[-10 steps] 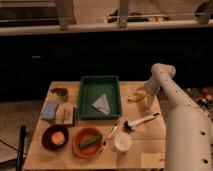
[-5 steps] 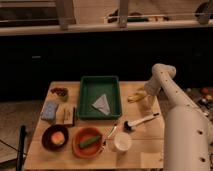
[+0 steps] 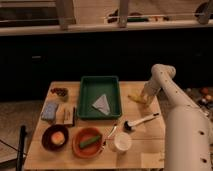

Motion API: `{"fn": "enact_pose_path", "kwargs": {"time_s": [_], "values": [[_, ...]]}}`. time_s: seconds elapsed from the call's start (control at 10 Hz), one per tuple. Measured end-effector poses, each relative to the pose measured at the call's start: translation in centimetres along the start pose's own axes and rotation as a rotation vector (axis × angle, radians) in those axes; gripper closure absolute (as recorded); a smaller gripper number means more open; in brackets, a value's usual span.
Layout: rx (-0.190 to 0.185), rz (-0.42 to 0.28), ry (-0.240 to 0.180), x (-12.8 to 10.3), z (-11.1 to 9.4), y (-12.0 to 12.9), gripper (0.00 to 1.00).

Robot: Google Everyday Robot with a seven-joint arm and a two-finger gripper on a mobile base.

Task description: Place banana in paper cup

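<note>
White rounded arm segments, thick lower casing at 4 o'clock, tan-looking gripper (image 3: 145, 98) at the tip, 3 o'clock.

Yellow banana (image 3: 136, 98) lies beside the tool (image 3: 145, 99); white paper cup (image 3: 120, 142) upright.

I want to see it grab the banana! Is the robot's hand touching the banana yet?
Cannot tell. In the camera view the gripper sits right at the banana near the table's right edge, overlapping it, but no contact or gap shows plainly.
</note>
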Motion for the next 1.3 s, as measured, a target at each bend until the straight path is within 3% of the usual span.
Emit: {"fn": "enact_pose_path", "kwargs": {"time_s": [0.2,0.9,1.3], "values": [[-0.001,-0.002,-0.001,-0.1,0.1,0.0,1.00],[-0.019,-0.027,-0.017,-0.3,-1.0,-0.2,1.00],[-0.009,-0.093,-0.080,-0.9,-3.8,-0.4,1.00]]}}
